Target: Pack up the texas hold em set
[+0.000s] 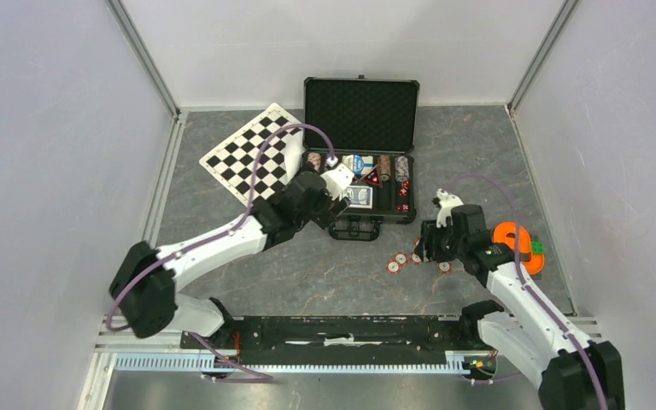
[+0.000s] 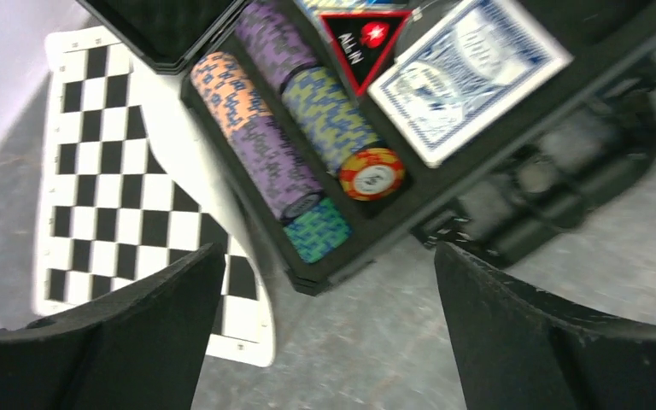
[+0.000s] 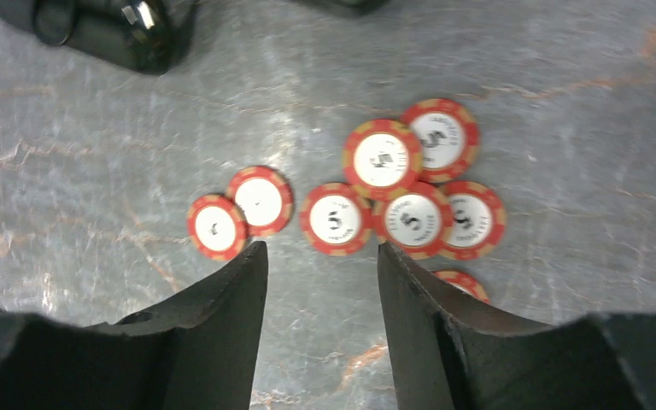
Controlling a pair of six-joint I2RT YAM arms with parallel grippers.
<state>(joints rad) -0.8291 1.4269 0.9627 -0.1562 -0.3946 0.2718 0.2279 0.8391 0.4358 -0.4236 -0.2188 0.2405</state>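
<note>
Case (image 1: 361, 113) open, chips (image 2: 284, 162) and cards (image 2: 470, 79) inside

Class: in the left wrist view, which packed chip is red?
The round red-and-yellow striped poker chip, face showing at the end of the blue-green row; the others are orange, purple, blue-green or teal.

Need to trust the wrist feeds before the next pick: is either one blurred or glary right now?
Left wrist: blurred, the card deck and chip rows in the case smeared. Right wrist: the red chips sharp, a pale sheen on the table above them. Top external: evenly lit, sharp.
</note>
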